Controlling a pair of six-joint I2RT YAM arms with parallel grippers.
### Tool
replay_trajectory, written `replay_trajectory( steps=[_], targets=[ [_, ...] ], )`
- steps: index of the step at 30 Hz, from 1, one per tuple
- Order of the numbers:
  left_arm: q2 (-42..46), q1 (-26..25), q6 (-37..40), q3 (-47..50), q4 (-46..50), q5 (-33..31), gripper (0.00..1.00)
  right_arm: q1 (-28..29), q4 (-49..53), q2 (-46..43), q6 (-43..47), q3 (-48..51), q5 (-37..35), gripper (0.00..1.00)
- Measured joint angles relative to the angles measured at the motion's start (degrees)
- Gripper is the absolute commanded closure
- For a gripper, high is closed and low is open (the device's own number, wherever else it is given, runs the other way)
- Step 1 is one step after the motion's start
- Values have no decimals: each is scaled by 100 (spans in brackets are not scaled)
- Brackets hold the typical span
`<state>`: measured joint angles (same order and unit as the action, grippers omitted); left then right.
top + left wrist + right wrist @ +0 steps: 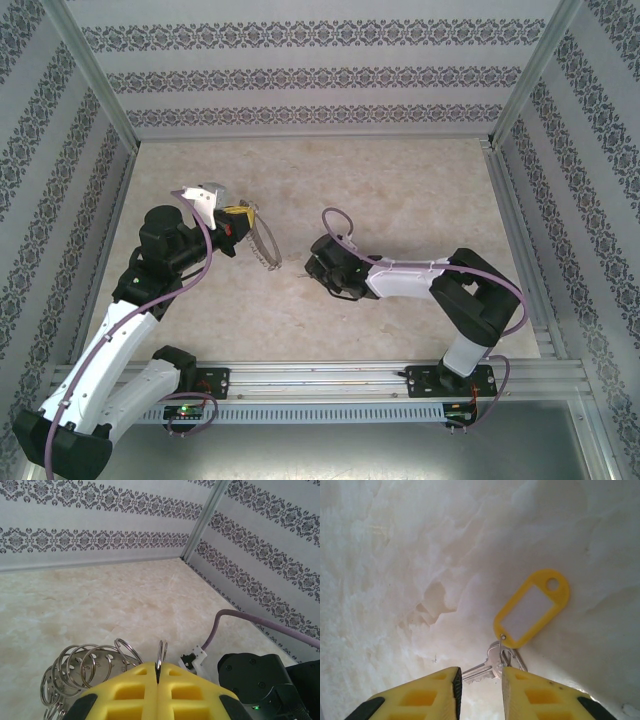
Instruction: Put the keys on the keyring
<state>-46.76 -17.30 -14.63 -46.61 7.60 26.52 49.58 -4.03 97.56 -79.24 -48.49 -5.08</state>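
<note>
KEY PICK-UP: The right gripper (481, 676) hovers low over the pale, marble-look table (395, 555), to the right of the keyring and apart from it. Its yellow fingers stand a narrow gap apart, straddling the key (489, 666). Whether the pads touch the metal cannot be told; the key appears to lie flat on the surface. The left gripper (158, 669), raised off the table, is clamped tight on the keyring (100, 664). It pinches one loop edge-on between its tips, while the other loops bunch beside that loop in the wrist view.

The step in hand looks like grasping the key, with threading not yet begun. The next move calls for closing on the key's head or blade without skidding it. It must then be lifted and carried left to the keyring, so that its small ring meets the pinched loop squarely.

The key is silver and short, its blade pointing toward the left finger. A small split ring at its head links it to an oblong yellow tag (532, 607) with a white label window and a hole at the far end. The keyring is a bunch of thin grey wire loops overlapping like a coil, probably loose and apt to swing.
</note>
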Motion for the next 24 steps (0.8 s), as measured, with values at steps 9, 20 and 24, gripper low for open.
replay_trajectory(
  steps=[9,20,24],
  targets=[
    [61,0,-2,0,-2,2,100,0,713,199,417,-584,-2,72],
    [142,0,-2,0,-4,2,100,-13,1325,247,767,-704,-199,72],
    [142,0,-2,0,-4,0,100,-37,1384,247,791,-708,-223,72]
  ],
)
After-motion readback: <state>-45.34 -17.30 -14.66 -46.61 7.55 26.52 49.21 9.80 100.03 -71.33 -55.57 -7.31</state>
